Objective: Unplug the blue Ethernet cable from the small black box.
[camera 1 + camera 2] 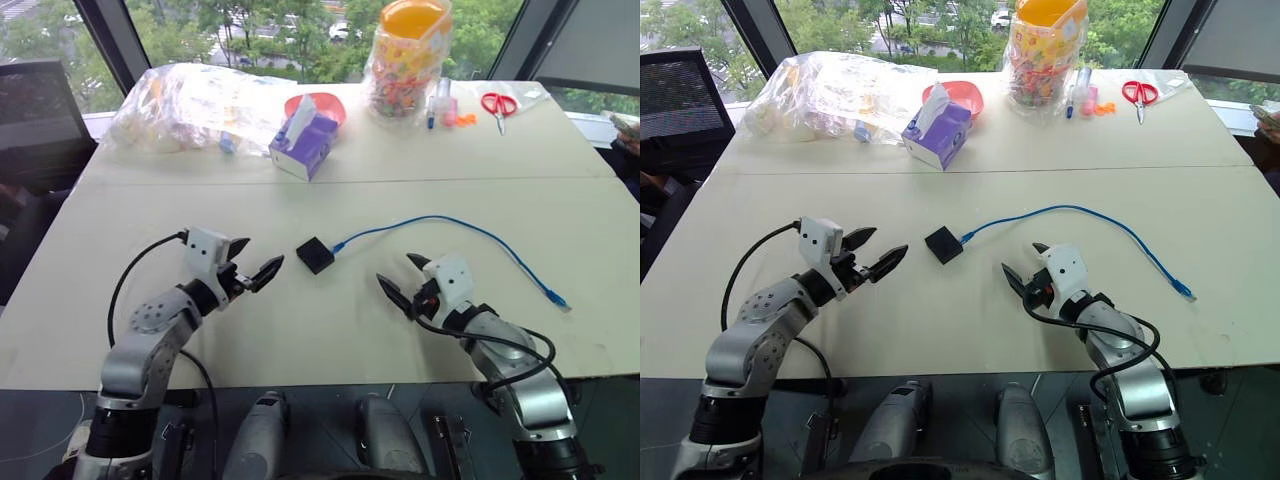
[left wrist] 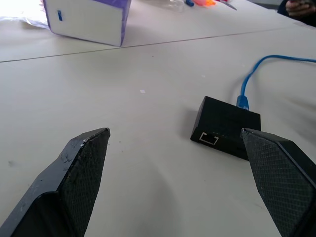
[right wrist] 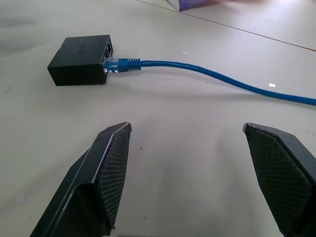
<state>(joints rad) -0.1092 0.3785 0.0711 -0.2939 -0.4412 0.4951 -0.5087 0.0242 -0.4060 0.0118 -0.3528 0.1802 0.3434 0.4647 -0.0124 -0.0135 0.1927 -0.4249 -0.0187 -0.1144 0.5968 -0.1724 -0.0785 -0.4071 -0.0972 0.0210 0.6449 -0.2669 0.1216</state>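
The thin bright-blue Ethernet cable (image 1: 455, 226) is sitting plugged into the small matte-black squarish plastic box (image 1: 314, 255), its clear plug seated in the port on the box's side facing about two o'clock. From there the cord is arching away toward three o'clock and trailing down to a free plug lying near the table's right edge, at roughly four o'clock from the box. The box is lying flat at the middle of the near half of the pale beige tabletop (image 1: 330, 330), with a second, vacant port showing on another side in the left wrist view.

At twelve o'clock from the box, past the seam between two table panels, a purple-and-white tissue box (image 1: 304, 143) is standing, with a crumpled clear plastic bag (image 1: 190, 100) at its ten o'clock. A clear jar of coloured items with an orange lid (image 1: 408, 62) and red-handled scissors (image 1: 498, 105) are resting at the far right. Windows behind are showing green trees.

The left gripper (image 1: 254, 260) is hovering just beside the box at nine o'clock, its two black fingers (image 2: 84, 173) spread wide and gripping nothing. The right gripper (image 1: 404, 276) is hovering near the box at four o'clock, fingers (image 3: 106, 173) likewise spread wide, empty, clear of the cable.
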